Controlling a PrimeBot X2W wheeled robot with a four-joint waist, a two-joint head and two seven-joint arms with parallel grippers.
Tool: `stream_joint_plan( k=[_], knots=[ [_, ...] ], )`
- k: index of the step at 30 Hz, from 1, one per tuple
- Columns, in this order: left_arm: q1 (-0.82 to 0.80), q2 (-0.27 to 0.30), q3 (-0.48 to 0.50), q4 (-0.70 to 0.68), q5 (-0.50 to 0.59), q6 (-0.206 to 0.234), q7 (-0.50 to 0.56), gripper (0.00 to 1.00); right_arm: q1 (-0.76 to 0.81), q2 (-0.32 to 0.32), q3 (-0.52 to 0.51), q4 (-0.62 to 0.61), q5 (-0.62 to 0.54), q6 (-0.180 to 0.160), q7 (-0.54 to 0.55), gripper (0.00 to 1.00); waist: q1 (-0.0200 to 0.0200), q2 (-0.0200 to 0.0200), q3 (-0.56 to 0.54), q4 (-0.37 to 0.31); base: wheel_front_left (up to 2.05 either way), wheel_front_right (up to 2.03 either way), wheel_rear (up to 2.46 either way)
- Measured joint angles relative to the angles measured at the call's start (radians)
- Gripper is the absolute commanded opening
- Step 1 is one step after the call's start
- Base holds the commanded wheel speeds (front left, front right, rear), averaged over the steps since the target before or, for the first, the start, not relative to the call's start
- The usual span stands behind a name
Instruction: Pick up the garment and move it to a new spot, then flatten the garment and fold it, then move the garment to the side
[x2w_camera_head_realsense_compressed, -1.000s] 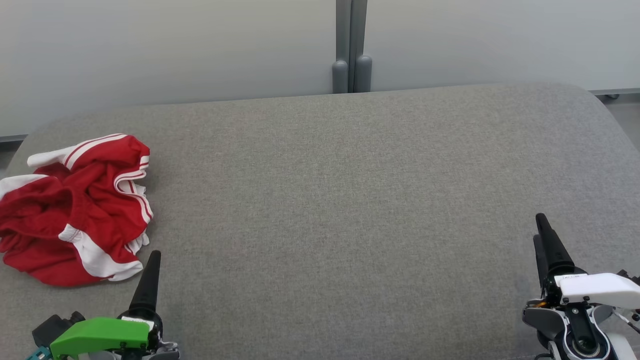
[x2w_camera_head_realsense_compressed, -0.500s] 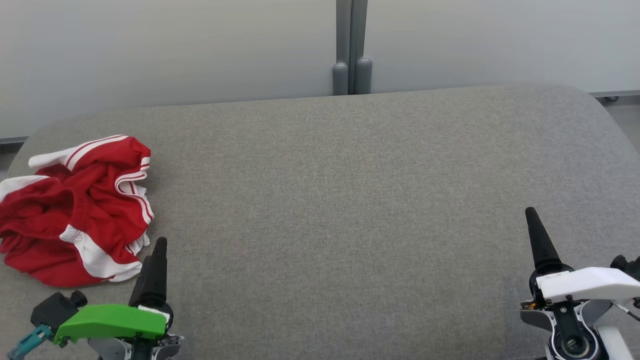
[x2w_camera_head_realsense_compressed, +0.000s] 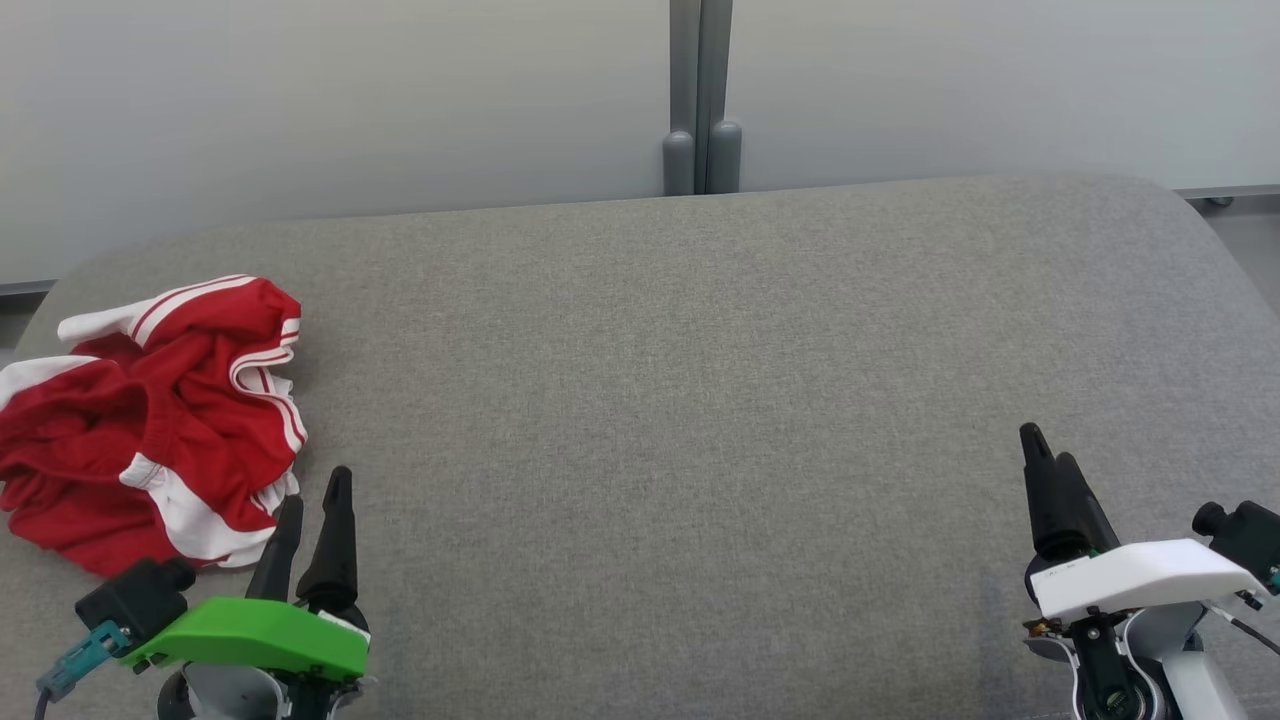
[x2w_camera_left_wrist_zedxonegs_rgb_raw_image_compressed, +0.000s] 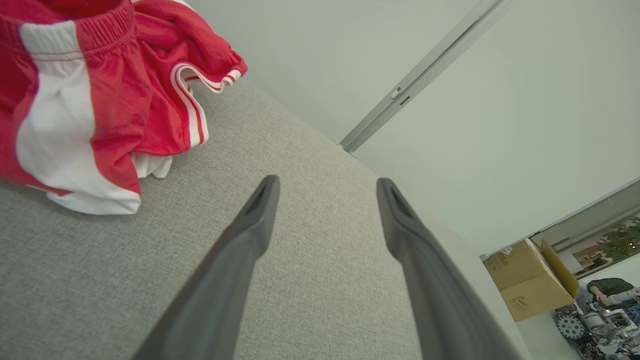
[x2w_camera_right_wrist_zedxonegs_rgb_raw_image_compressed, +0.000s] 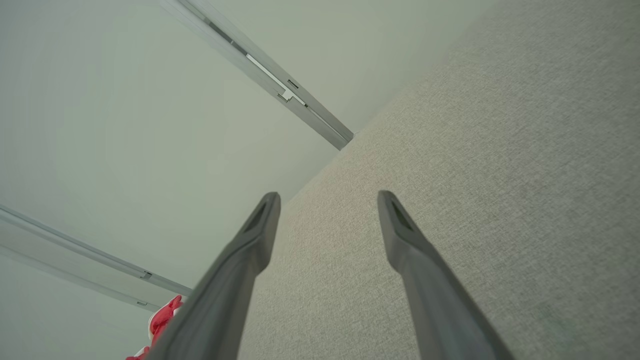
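The garment (x2w_camera_head_realsense_compressed: 150, 420), red shorts w/ white trim, lies crumpled at the left end of the grey fabric-covered counter (x2w_camera_head_realsense_compressed: 700, 400), reaching the head view's left edge. The left pincer (x2w_camera_head_realsense_compressed: 315, 487) hovers just beside the heap's near-right corner, fingers wide apart & empty. In the left wrist view the cloth sits up and to the left of the finger line, not btwn the fingers. So the garment lies ahead-left of that pincer, close but apart. The right pincer (x2w_camera_head_realsense_compressed: 1048, 446) is at the opposite end of the counter, well apart from the garment, also spread wide w/ nothing in it.

The left arm is clearly nearer. Judgement: the pick falls to it, needing a swing left and a dip onto the nearest white-banded fold. The heap is bunched w/ no clean long axis, only a bit longer near-to-far, so approach angle prob. matters little. The task looks to be at its 1st step, w/ nothing lifted yet.
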Motion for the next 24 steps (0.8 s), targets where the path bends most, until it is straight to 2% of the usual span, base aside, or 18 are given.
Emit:
stream_joint_plan(
  k=[10, 24],
  knots=[
    [0.029, 0.000, -0.017, -0.025, 0.145, 0.033, -0.031, 1.00, 0.018, -0.002, 0.029, -0.020, -0.150, -0.025, -0.029, 1.00, 0.0000, 0.0000, -0.010, -0.005, 0.00, 0.00, 0.00],
    [0.070, 0.000, -0.046, -0.041, 0.331, 0.066, -0.081, 1.00, 0.035, -0.008, 0.077, -0.055, -0.349, -0.036, -0.079, 1.00, 0.0000, 0.0000, -0.027, -0.010, 0.00, 0.00, 0.00]
  ],
)
